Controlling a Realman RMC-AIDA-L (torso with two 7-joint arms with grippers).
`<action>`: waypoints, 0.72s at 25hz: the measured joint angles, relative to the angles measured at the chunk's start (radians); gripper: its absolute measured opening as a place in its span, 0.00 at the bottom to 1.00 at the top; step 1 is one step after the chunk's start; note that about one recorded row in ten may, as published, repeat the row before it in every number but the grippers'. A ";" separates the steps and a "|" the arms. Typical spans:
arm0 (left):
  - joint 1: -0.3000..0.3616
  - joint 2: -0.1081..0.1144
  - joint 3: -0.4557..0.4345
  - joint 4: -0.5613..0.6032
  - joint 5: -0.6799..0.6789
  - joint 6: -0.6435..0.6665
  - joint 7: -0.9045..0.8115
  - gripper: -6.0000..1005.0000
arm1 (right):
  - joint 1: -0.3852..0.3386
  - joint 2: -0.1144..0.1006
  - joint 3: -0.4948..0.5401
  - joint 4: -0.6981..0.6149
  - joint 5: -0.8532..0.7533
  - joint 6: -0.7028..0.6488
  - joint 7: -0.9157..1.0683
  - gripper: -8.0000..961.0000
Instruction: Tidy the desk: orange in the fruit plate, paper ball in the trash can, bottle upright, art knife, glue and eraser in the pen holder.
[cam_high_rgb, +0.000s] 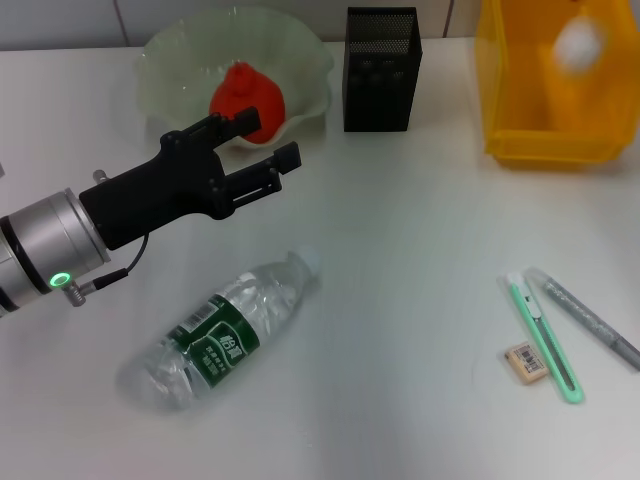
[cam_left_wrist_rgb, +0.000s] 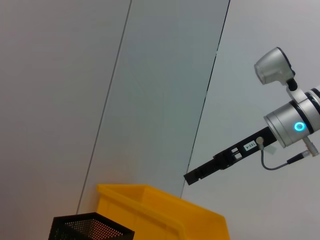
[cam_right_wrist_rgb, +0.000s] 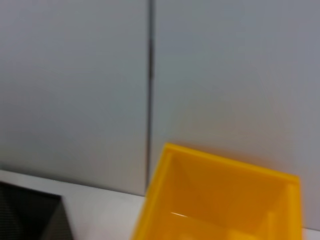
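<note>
One bottle (cam_high_rgb: 222, 335) lies flat at six o'clock of our left gripper (cam_high_rgb: 272, 140), fingers spread and empty, so we should grasp its body squarely, then stand it upright.

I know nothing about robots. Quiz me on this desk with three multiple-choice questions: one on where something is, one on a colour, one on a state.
1. Where is the orange?
A. in the fruit plate
B. in the pen holder
C. beside the eraser

2. What colour is the trash can?
A. black
B. yellow
C. green

3. How is the bottle?
A. upright
B. lying on its side
C. held by the left gripper

Answers: 1 A, it sits inside the plate; 2 B, its walls are yellow; 3 B, it lies flat on the desk, and the left gripper is open and empty.
</note>
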 joint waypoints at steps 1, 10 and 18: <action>0.001 0.000 0.000 0.000 0.000 0.003 0.000 0.78 | -0.010 0.001 -0.001 -0.009 0.041 -0.005 -0.024 0.57; 0.002 0.000 0.000 0.004 0.000 0.023 -0.008 0.78 | -0.151 -0.007 0.012 -0.039 0.481 -0.095 -0.285 0.81; 0.002 0.005 0.000 0.023 0.008 0.030 -0.035 0.78 | -0.206 -0.052 0.174 0.158 0.849 -0.446 -0.715 0.82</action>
